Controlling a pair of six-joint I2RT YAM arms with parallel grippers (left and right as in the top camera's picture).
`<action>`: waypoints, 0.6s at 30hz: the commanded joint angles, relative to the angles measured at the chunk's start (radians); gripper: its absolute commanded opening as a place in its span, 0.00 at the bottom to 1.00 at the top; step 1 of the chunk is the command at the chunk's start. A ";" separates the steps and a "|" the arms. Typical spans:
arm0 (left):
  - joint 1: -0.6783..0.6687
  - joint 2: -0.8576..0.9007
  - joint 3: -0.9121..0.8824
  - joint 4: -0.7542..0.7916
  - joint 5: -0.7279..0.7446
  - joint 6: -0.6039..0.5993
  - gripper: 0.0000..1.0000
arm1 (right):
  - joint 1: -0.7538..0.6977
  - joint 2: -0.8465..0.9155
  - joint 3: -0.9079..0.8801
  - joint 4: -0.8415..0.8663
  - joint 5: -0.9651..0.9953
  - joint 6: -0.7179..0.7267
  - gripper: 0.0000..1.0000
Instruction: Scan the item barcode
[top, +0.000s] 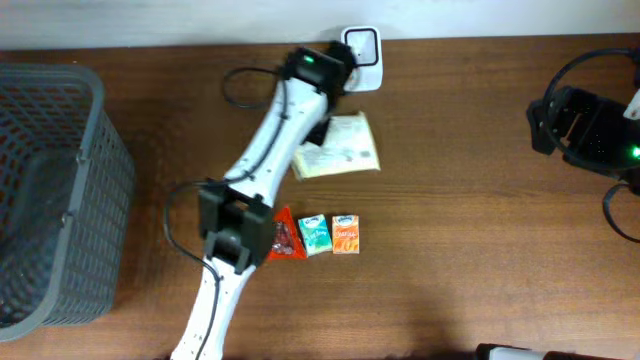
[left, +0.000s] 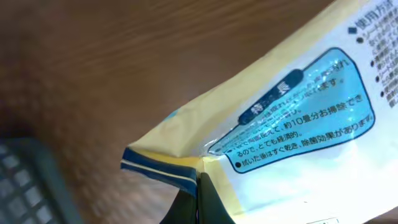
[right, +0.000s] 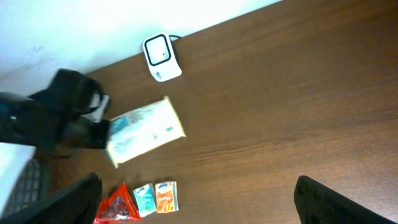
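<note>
Pinching the left end of the pale yellow plastic packet with blue Japanese print (top: 345, 150), the left gripper (left: 198, 199) is clamped tight on its seam. The packet sits just above the middle of the overhead frame; I cannot tell whether it rests on the brown wooden table (top: 480, 260). Near it, at the top edge, stands the white square-faced scanner (top: 362, 50), apart from the packet. Below the packet lie a red triangular snack bag (top: 285, 240), a small teal carton (top: 315, 234) and a small orange carton (top: 346, 233) in a row. A grey plastic mesh basket (top: 50, 200) fills the left side. The right gripper (right: 198, 186), far right, has its jaws spread wide, holding nothing.
</note>
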 joint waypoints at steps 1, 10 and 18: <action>-0.045 -0.027 0.069 -0.025 -0.404 -0.017 0.00 | -0.001 -0.002 0.002 -0.006 0.009 0.000 0.99; 0.267 -0.076 0.113 -0.038 -0.582 -0.010 0.01 | -0.001 -0.002 0.002 -0.006 0.009 0.000 0.99; 0.074 -0.072 0.025 0.007 0.370 -0.010 0.06 | -0.001 -0.002 0.002 -0.006 0.009 0.000 0.99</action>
